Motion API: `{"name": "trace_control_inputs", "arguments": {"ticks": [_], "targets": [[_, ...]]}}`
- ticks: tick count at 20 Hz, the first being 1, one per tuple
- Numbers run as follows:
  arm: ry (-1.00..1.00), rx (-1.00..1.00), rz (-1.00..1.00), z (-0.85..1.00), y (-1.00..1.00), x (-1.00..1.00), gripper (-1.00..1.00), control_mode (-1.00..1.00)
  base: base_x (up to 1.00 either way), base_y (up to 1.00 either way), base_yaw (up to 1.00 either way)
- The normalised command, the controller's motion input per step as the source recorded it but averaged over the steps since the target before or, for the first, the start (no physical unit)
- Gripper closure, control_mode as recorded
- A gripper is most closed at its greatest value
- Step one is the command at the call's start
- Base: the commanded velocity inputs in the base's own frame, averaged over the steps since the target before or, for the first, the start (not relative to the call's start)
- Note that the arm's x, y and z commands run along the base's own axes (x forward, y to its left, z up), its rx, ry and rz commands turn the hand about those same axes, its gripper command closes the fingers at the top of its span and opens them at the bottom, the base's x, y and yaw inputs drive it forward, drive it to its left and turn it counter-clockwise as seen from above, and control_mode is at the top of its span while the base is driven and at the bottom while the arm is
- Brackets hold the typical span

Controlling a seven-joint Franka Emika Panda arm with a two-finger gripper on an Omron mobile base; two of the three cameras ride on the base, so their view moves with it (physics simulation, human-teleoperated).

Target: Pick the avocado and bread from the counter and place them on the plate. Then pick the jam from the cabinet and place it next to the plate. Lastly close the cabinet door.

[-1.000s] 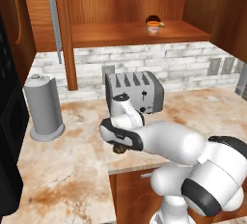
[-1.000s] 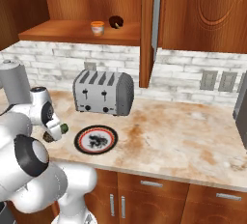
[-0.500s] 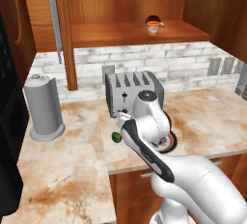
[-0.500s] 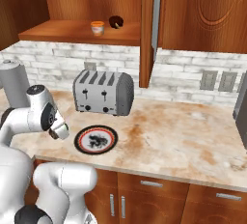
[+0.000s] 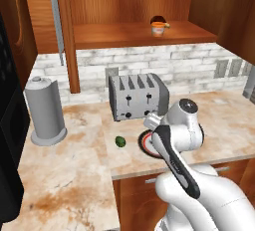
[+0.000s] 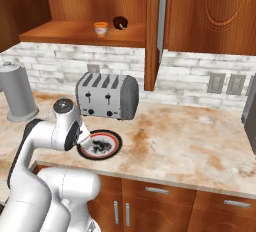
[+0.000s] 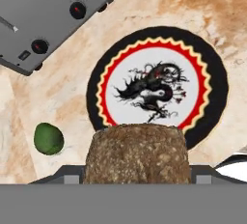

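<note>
In the hand view my gripper [image 7: 136, 172] is shut on the bread [image 7: 135, 153], a dark brown lumpy chunk hanging over the near edge of the plate [image 7: 217, 80]. The green avocado [image 7: 48, 138] lies on the counter [image 7: 58, 97] beside the plate. From the left base the avocado [image 5: 119, 141] sits left of the plate [image 5: 143, 143], which my arm half hides. From the right base the gripper [image 6: 83, 138] hovers at the left rim of the plate [image 6: 111, 144]. The orange jam [image 5: 158, 28] [image 6: 101, 28] stands on the open cabinet's shelf [image 5: 114, 36].
A grey toaster [image 5: 137, 95] [image 6: 107, 96] stands just behind the plate. A grey cylinder [image 5: 45, 110] stands at the counter's left. The cabinet door [image 6: 155, 26] hangs open edge-on. A dark brown round thing [image 6: 119, 22] sits beside the jam.
My arm has swung right from the spot near the avocado, carrying the bread over the plate's edge. The avocado stays on the counter.
</note>
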Motion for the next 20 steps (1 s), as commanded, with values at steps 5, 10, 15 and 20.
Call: {"name": "trace_control_inputs", "arguments": {"ticks": [5, 10, 15, 20], "targets": [[0.02, 0.02, 0.00, 0.00, -0.36, 0.52, 1.00, -1.00, 0.00, 0.00, 0.00], [0.27, 0.00, 0.00, -0.16, -0.37, 0.40, 1.00, -1.00, 0.00, 0.00, 0.00], [0.27, 0.00, 0.00, -0.24, -0.23, 0.31, 1.00, -1.00, 0.00, 0.00, 0.00], [0.24, 0.00, 0.00, -0.32, -0.15, 0.35, 1.00, -1.00, 0.00, 0.00, 0.00]]}}
